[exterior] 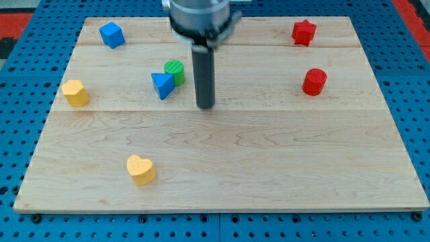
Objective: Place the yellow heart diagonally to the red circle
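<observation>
The yellow heart lies near the view's bottom left of the wooden board. The red circle stands at the right, upper half. My tip rests on the board near the middle, just right of the blue triangle and the green circle. The tip is well above and right of the yellow heart and far left of the red circle, touching neither.
A red star sits at the top right. A blue cube is at the top left. A second yellow block sits at the left edge. Blue pegboard surrounds the board.
</observation>
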You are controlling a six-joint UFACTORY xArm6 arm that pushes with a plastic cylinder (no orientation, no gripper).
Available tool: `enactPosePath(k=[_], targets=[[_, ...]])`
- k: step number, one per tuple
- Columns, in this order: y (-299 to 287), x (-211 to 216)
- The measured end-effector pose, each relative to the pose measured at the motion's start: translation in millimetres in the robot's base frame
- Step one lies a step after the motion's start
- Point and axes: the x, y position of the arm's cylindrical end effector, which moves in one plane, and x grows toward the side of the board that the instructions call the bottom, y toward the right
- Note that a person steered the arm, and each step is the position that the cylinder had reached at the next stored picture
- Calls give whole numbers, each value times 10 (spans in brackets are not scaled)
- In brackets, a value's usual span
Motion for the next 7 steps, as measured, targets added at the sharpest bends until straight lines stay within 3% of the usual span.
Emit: enactPosePath(k=[1,3,5,6,7], targets=[[-942,220],[-1147,211],[-1745,816],[-1055,1053],[-275,1025]])
